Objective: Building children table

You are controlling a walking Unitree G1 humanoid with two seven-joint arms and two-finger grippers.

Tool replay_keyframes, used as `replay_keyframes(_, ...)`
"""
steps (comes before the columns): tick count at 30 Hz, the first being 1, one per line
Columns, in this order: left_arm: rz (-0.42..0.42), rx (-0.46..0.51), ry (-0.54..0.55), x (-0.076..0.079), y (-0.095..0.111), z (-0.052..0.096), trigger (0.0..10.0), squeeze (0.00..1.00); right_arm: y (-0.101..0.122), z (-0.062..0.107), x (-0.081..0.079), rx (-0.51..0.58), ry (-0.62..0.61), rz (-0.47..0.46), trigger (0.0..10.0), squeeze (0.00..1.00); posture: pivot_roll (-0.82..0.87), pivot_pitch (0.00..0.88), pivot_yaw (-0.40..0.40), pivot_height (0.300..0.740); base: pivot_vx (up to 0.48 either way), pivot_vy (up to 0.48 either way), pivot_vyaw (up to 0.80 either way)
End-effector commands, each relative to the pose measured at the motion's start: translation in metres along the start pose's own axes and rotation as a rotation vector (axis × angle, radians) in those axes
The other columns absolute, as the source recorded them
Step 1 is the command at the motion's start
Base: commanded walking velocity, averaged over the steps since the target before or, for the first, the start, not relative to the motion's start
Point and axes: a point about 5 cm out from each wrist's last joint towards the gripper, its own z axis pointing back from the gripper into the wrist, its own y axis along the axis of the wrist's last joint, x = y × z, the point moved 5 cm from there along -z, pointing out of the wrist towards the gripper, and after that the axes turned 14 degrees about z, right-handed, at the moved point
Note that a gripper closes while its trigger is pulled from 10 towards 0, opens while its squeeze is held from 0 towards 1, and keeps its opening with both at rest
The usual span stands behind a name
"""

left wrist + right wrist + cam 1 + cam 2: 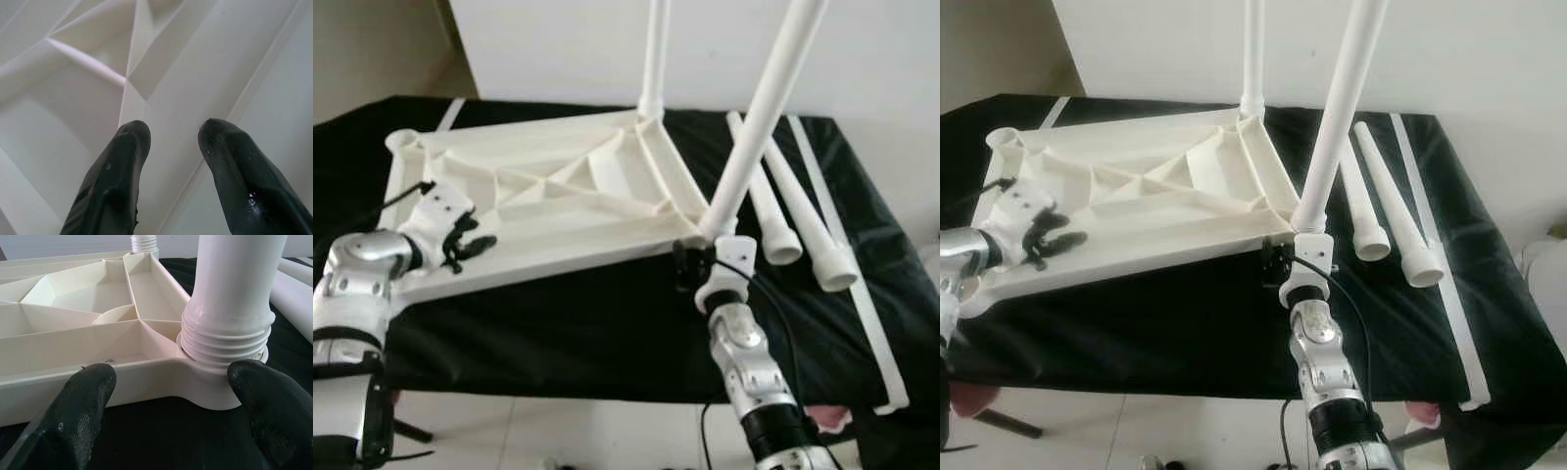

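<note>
Your white plastic tabletop (548,196) lies upside down on the black cloth (558,323) that covers the work surface, with its ribbed underside facing up. Two white legs are already standing in its corner sockets: the far leg (653,59) at the back corner and the near leg (766,108), which leans to the right, at the corner nearest to your right arm. Two loose legs (803,211) lie side by side on the cloth, just to the right of the tabletop, and a long white strip (862,294) lies beyond them, near the cloth's right edge.

Your left gripper (470,243) is moving over the near left part of the tabletop. In the left wrist view its two black fingers (117,176) stand a little apart, with the tips very close above a flat rib of the underside; they hold nothing between them.

Your right gripper (176,406) is at the near right corner of the tabletop, just in front of the socket. In the right wrist view its fingers (73,416) are wide open. The threaded base (227,335) of the near leg sits in the socket between them and slightly beyond the tips, nearer to one fingertip than to the other. I cannot tell if that fingertip touches the socket. The thread rings are partly visible above the socket rim.
</note>
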Motion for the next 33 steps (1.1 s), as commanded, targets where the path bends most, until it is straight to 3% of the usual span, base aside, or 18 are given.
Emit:
replay_keyframes(1, -0.032, 0.033, 0.513, -0.045, -0.01, 0.009, 10.0, 0.0, -0.014, 0.003, -0.002, -0.053, 0.008, 0.004, 10.0, 0.0, -0.04, 0.148, 0.011, 0.74, 0.0, 0.0, 0.0)
replay_keyframes(6, -0.03, 0.03, 0.563, -0.049, -0.01, 0.008, 10.0, 0.0, -0.013, 0.005, -0.004, -0.049, 0.012, 0.003, 10.0, 0.0, -0.05, 0.151, 0.011, 0.74, 0.0, 0.0, 0.0)
replay_keyframes(9, -0.071, 0.015, 0.563, -0.046, -0.009, 0.004, 10.0, 0.0, -0.013, 0.006, -0.007, -0.049, 0.016, -0.004, 10.0, 0.0, -0.05, 0.153, 0.012, 0.74, 0.0, 0.0, 0.0)
replay_keyframes(10, -0.105, 0.004, 0.452, -0.03, -0.01, -0.007, 10.0, 0.0, -0.014, 0.006, -0.008, -0.053, 0.019, -0.009, 10.0, 0.0, -0.05, 0.155, 0.013, 0.74, 0.0, 0.0, 0.0)
replay_keyframes(11, -0.105, 0.004, 0.452, -0.03, -0.01, -0.007, 10.0, 0.0, -0.014, 0.006, -0.008, -0.053, 0.019, -0.009, 10.0, 0.0, -0.05, 0.155, 0.013, 0.74, 0.0, 0.0, 0.0)
replay_keyframes(13, -0.091, -0.007, 0.319, -0.013, -0.014, -0.016, 10.0, 0.0, -0.015, 0.004, -0.007, -0.058, 0.016, -0.012, 10.0, 0.0, -0.05, 0.157, 0.015, 0.74, 0.0, 0.0, 0.0)
replay_keyframes(14, -0.091, -0.007, 0.319, -0.013, -0.014, -0.016, 10.0, 0.0, -0.015, 0.004, -0.007, -0.058, 0.016, -0.012, 10.0, 0.0, -0.05, 0.157, 0.015, 0.74, 0.0, 0.0, 0.0)
replay_keyframes(15, -0.066, -0.016, 0.25, -0.004, -0.018, -0.019, 10.0, 0.0, -0.015, 0.003, -0.006, -0.059, 0.012, -0.011, 10.0, 0.0, -0.05, 0.159, 0.016, 0.74, 0.0, 0.0, 0.0)
replay_keyframes(17, -0.043, -0.01, 0.012, 0.025, -0.023, -0.022, 10.0, 0.0, -0.014, -0.001, -0.003, -0.059, 0.006, -0.015, 10.0, 0.0, -0.05, 0.163, 0.016, 0.74, 0.0, 0.0, 0.0)
replay_keyframes(18, -0.043, -0.01, 0.012, 0.025, -0.023, -0.022, 10.0, 0.0, -0.014, -0.001, -0.003, -0.059, 0.006, -0.015, 10.0, 0.0, -0.05, 0.163, 0.016, 0.74, 0.0, 0.0, 0.0)
replay_keyframes(20, -0.017, 0.007, -0.174, 0.045, -0.023, -0.017, 10.0, 0.0, -0.015, -0.005, 0.0, -0.063, 0.001, -0.006, 10.0, 0.0, -0.05, 0.163, 0.017, 0.74, 0.0, 0.0, 0.0)
replay_keyframes(26, 0.014, 0.038, -0.273, 0.054, -0.021, -0.01, 10.0, 0.0, -0.013, -0.012, 0.005, -0.06, -0.008, 0.004, 10.0, 0.0, -0.04, 0.161, 0.017, 0.74, 0.0, 0.0, 0.0)
replay_keyframes(33, 0.027, 0.051, -0.293, 0.059, -0.02, -0.008, 10.0, 0.0, -0.01, -0.019, 0.005, -0.049, 0.001, 0.009, 10.0, 0.0, -0.04, 0.156, 0.016, 0.74, 0.0, 0.0, 0.0)
